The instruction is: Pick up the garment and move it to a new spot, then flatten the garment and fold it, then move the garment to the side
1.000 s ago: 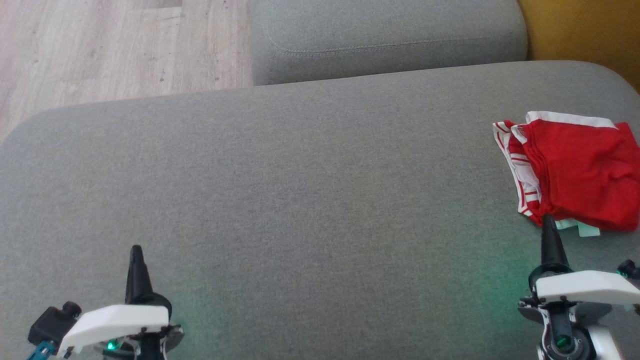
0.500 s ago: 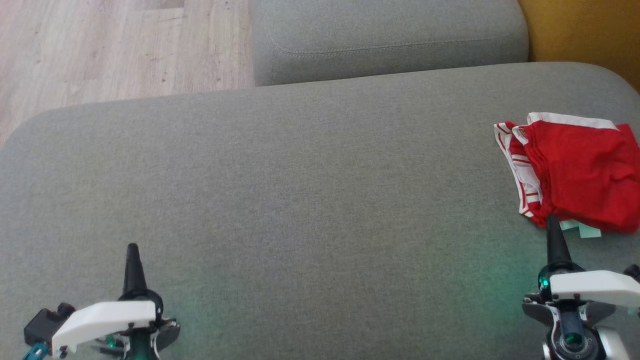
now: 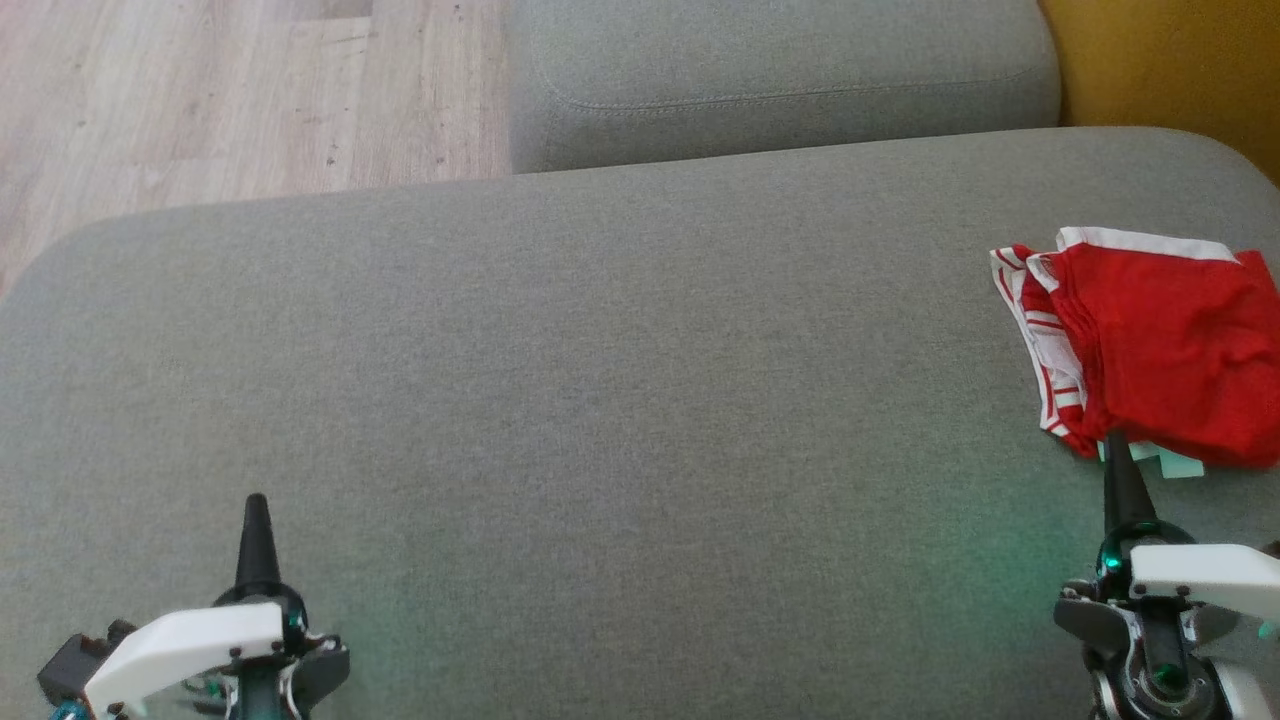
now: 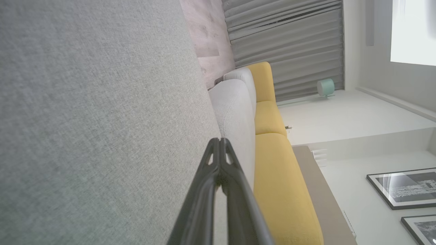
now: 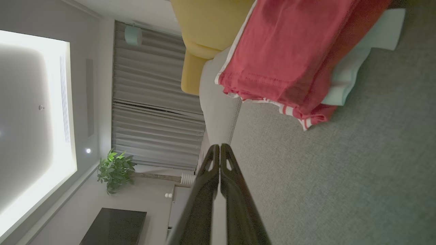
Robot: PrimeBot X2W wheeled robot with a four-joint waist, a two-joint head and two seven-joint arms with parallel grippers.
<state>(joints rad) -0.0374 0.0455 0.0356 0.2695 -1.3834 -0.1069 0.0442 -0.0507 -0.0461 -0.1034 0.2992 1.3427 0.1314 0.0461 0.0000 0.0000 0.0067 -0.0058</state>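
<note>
The garment is red with white striped trim. It lies folded at the right edge of the grey sofa seat, a pale green piece poking out under its near side. In the right wrist view the garment fills the upper right. My right gripper is shut and empty, its tip just short of the garment's near edge; its fingertips press together in the right wrist view. At the lower left my left gripper is shut and empty above bare cushion, tips closed.
A second grey cushion sits beyond the seat. Wooden floor lies at the upper left and a yellow sofa at the upper right. The seat's rounded far-left corner drops to the floor.
Both grippers have barely moved. The garment lies as before.
</note>
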